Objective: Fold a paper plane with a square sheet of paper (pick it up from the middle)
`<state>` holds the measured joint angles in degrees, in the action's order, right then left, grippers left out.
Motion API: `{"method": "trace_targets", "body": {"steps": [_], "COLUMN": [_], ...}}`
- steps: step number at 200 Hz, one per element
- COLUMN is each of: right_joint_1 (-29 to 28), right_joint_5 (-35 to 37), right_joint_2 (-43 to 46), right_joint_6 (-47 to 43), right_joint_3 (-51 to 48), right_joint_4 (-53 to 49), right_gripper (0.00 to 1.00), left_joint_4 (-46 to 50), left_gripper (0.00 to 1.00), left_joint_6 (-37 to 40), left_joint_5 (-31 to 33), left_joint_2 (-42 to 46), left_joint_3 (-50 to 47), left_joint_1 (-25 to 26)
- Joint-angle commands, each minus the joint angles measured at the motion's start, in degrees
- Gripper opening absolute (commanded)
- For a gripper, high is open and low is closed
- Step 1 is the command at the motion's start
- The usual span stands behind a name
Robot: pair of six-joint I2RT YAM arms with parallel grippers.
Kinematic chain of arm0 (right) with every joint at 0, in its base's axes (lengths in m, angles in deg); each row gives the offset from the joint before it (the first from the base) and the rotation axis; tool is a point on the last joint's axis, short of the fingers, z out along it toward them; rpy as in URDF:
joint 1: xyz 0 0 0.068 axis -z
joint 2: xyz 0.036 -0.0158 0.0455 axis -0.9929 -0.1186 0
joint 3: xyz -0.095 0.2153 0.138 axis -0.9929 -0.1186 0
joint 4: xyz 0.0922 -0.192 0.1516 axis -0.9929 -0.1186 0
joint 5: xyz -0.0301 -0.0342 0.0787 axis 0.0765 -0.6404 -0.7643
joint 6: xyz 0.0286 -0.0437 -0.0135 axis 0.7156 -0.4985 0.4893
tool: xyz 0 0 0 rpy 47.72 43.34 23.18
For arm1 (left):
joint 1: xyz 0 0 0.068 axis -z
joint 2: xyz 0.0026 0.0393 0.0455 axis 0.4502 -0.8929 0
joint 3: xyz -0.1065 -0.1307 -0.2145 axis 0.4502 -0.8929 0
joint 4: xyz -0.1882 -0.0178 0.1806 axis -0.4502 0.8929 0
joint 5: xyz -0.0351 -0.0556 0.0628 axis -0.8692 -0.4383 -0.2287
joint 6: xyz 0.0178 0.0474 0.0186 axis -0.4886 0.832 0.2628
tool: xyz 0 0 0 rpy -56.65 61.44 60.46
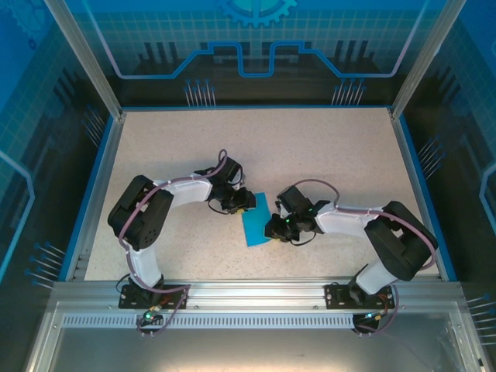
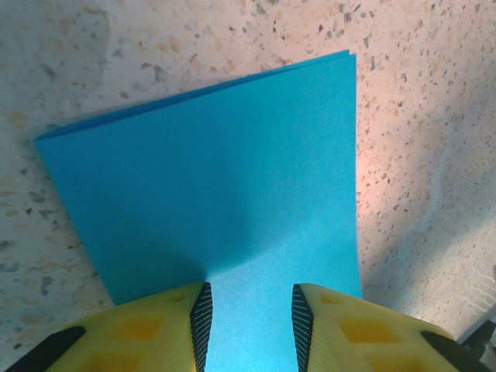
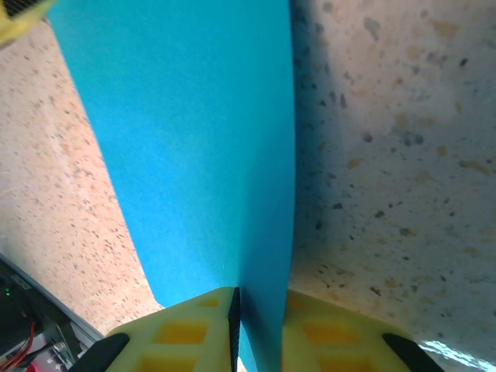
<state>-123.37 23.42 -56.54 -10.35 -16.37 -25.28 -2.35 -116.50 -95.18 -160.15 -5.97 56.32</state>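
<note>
The sheet lay near the middle of the table, between the two arms, already doubled over into a narrow rectangle. The left wrist view showed two layers stacked at the far edge. Except for its curled-up right edge, it sat flat on the table, probably so that the fold could be pressed and the next crease started from a steady base.

The left gripper stood at the sheet's far left end. Its pads were parted and straddled a strip of the paper rather than pinching it. I judged it was there to pin or steady that end, so the sheet would not slide while the other arm worked.

The right gripper was at the near right side. Its fingers were drawn close, with the sheet's long edge running up between them, and they were opening slightly around that edge. The likely reason was to run along the fold and sharpen it, or to lift that side for the next fold.

With the grippers at opposite ends, the paper bent up along its right edge. Only the first fold looked done, and no pointed nose had been formed yet.
</note>
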Motion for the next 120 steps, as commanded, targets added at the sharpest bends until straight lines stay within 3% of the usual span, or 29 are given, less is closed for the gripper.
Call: {"method": "trace_targets", "body": {"steps": [1, 64, 95, 120], "right_joint_1": [0.00, 0.02, 0.01, -0.29], "right_joint_5": [1.40, 3.10, 1.74, 0.39], "right_joint_2": [2.25, 6.13, 7.01, 6.37], "right_joint_6": [3.86, 7.44, 7.80, 7.10], "right_joint_3": [-1.84, -3.63, -3.78, -2.97], "right_joint_4": [1.59, -0.94, 0.75, 3.73], "right_gripper": [0.18, 0.18, 0.07, 0.06], "left_joint_4": [2.16, 1.94, 1.67, 1.23], "left_gripper": [0.34, 0.34, 0.34, 0.33], "left_joint_6": [1.44, 1.53, 1.39, 1.20], "left_joint_5": [1.21, 1.46, 1.42, 1.33], "left_joint_2": [-0.70, -1.32, -1.49, -1.67], "left_joint_3": [0.18, -0.17, -0.39, -0.66], "left_joint_1": [-0.17, -0.20, -0.17, -0.12]}}
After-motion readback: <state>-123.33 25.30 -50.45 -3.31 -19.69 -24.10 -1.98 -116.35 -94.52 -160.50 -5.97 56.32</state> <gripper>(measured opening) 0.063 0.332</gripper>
